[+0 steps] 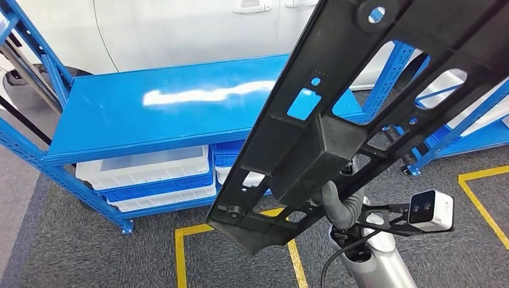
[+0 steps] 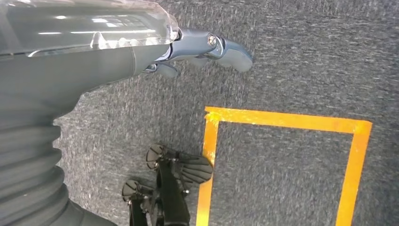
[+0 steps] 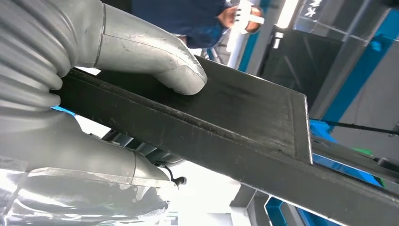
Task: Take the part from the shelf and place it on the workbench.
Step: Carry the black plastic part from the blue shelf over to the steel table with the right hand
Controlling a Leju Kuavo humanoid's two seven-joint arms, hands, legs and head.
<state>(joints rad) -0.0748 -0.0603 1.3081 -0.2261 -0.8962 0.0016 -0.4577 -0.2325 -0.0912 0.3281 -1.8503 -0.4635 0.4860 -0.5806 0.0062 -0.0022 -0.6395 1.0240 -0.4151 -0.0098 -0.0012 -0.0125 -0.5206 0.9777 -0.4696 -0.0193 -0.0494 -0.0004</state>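
The right hand [image 3: 117, 70] gripped the long black part [image 1: 336, 120], thumb pressed on its flat face, raised above the blue shelf [image 1: 168, 108]. The left hand [image 2: 141, 52] held nothing, fingers loosely extended over grey carpet [image 2: 291, 56].

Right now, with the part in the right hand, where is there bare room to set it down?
The blue shelf top is bare from its left posts across to the black part held by the right hand. Below it is crowded with white trays. The grey carpet beside the yellow floor lines is also free.
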